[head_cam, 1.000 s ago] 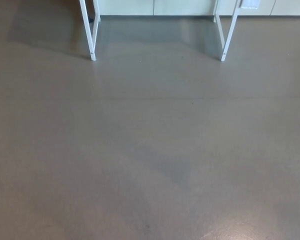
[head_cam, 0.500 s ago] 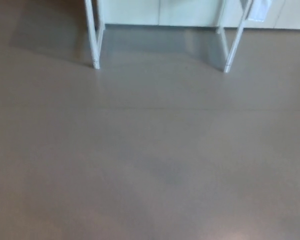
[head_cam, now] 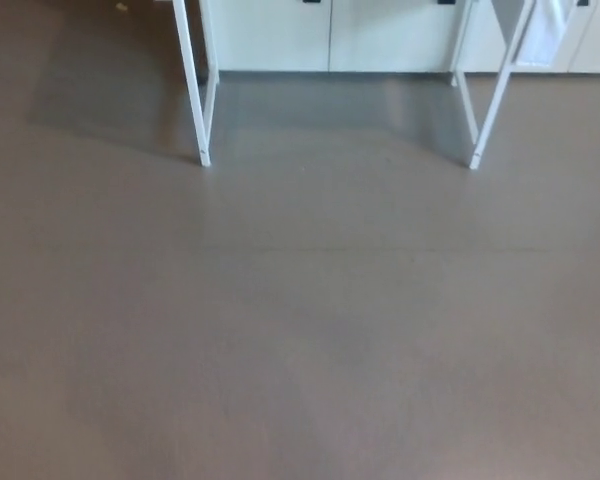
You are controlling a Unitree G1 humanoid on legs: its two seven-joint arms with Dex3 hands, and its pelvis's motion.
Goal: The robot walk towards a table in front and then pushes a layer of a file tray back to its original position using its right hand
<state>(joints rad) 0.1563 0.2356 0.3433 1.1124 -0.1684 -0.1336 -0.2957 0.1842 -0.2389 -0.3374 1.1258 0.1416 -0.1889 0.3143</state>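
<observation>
Where the floor (head_cam: 300,330) ends, four white table legs (head_cam: 192,90) stand.

The floor (head_cam: 300,330) is open across the whole near and middle part. At the far end two white table legs (head_cam: 194,90) (head_cam: 495,100) stand well apart, with free room between them, before pale cabinets (head_cam: 330,35).

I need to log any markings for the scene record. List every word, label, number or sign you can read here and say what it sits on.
There are none to read.
white table legs: plain, no markings.
grey floor: bare of lettering.
pale cabinet fronts: no text; only small dark spots at the top edge, too small to identify.
white hanging item at top right: no print visible.
</observation>
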